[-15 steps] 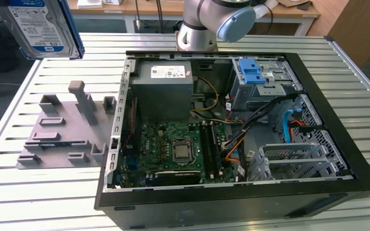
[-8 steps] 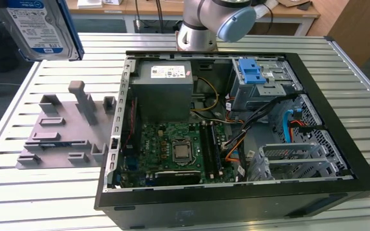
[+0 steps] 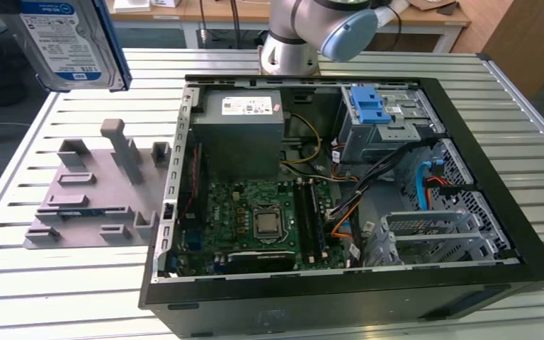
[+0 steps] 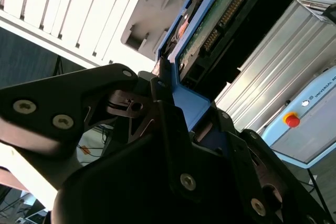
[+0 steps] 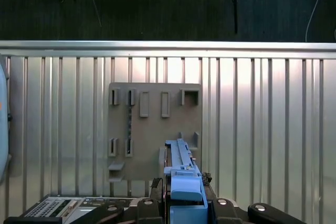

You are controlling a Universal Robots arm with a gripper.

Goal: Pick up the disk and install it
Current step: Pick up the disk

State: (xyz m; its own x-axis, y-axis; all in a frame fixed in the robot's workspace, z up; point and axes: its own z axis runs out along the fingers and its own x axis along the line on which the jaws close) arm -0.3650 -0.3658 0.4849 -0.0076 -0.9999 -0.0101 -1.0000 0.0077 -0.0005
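Hanging above the slatted metal table [image 3: 64,283], the disk [image 3: 69,42] overlooks a grey fixture [image 3: 93,191].

gripper [image 5: 182,202] clamping the disk [image 5: 181,169] edge-on, disk hanging over grey fixture plate [image 5: 152,129] mid-frame, plate lying on slatted table [image 5: 262,119]

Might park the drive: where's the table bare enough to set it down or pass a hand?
Bare slats lie in front of the grey fixture, at the exterior view's lower left. The gap between fixture and computer case is narrow; cables crowd the case around the drive cage. The tool holds the disk.
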